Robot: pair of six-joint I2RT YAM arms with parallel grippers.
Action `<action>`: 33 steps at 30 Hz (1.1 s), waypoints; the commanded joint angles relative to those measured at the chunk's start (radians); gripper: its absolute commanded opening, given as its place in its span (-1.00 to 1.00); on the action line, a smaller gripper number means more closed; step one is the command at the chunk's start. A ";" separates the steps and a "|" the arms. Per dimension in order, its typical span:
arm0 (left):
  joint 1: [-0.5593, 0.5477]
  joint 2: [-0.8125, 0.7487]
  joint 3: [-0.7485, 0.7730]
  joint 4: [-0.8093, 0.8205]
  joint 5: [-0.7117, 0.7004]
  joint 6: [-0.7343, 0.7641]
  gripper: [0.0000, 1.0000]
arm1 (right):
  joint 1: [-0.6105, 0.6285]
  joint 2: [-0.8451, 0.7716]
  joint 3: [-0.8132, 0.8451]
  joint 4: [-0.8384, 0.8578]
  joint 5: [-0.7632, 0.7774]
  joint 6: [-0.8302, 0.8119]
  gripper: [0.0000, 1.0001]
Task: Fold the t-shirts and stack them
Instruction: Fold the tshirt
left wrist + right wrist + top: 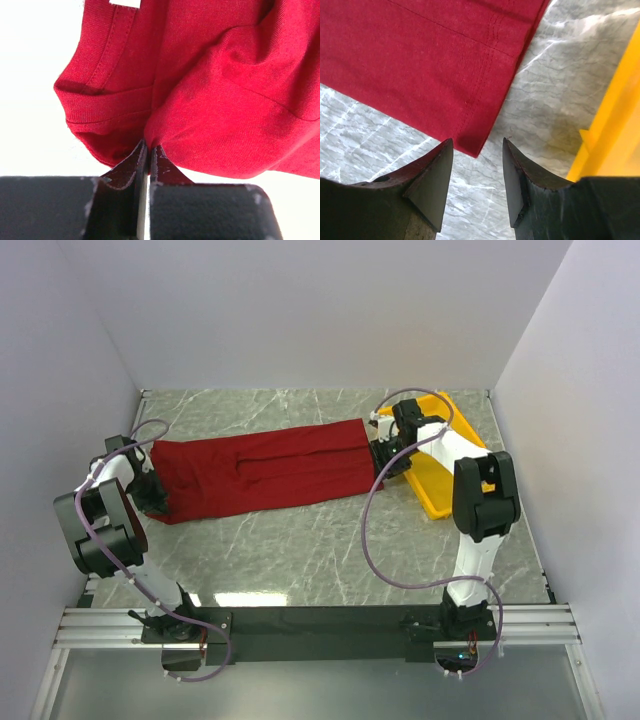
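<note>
Left pincer (148, 150) clamps the dark red t-shirt (265, 472) at its neck end. My right pincer (477, 170) is partly open over the hem corner, near the yellow tray (440, 490). Shirt lies in a long strip on the counter (300, 550). Cross-folds and stacking look undone.

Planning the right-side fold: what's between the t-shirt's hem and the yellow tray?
Bare marble table in right wrist view; top view puts the open right gripper over that strip, at the t-shirt edge.

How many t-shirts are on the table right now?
1. The dark red t-shirt lies across the table, left end pinched in the left gripper, right corner before the open right gripper, near the yellow tray. Another could hide beneath.
</note>
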 commanded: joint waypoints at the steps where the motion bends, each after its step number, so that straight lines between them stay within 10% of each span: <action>1: -0.003 -0.046 0.029 -0.006 0.026 -0.004 -0.99 | 0.010 0.031 0.003 0.004 -0.024 0.033 0.02; 9: -0.005 -0.041 0.032 -0.008 0.030 -0.004 -0.99 | 0.014 0.057 0.000 -0.002 -0.076 0.054 -0.22; 18: -0.003 -0.052 0.042 -0.020 -0.012 -0.005 -0.99 | 0.013 -0.010 -0.061 0.032 -0.050 0.047 -1.00; 33: 0.052 -0.049 0.022 -0.038 -0.115 -0.024 -0.99 | 0.005 -0.076 -0.147 0.084 0.072 -0.001 -1.00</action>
